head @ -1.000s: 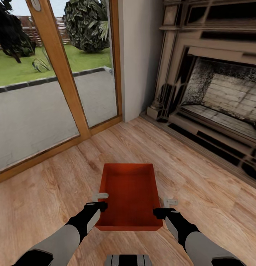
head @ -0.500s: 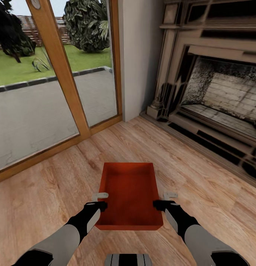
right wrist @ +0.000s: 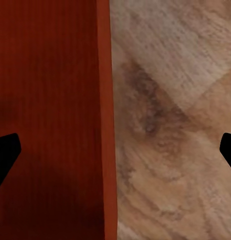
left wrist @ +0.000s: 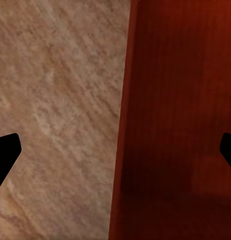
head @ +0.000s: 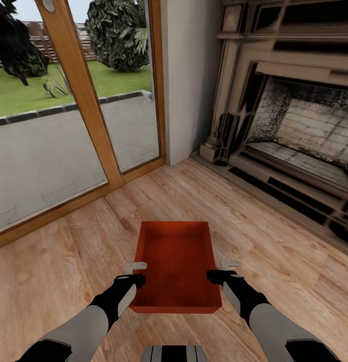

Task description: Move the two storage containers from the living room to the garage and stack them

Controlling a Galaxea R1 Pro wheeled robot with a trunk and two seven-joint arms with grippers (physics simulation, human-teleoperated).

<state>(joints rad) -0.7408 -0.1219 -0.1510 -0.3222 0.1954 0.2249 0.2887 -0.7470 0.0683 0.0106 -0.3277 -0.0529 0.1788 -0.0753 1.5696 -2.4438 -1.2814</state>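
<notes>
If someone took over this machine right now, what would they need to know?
Left end effector: open, straddling the left wall of the red-orange rectangular storage bin.
Right end effector: open, straddling the bin's right wall.
The bin sits on the light wood plank floor, near the fireplace and the glass doors.
Done: both arms in place.
Left: close, lift, carry to the garage, then bring and stack the second bin.

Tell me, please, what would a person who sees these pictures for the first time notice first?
The eye goes first to the red-orange bin, open and empty, low in the middle of the head view over the wood floor. The left gripper and right gripper straddle its side walls, fingers apart. Behind are a dark fireplace at the right and a glass door to a garden at the left.
</notes>
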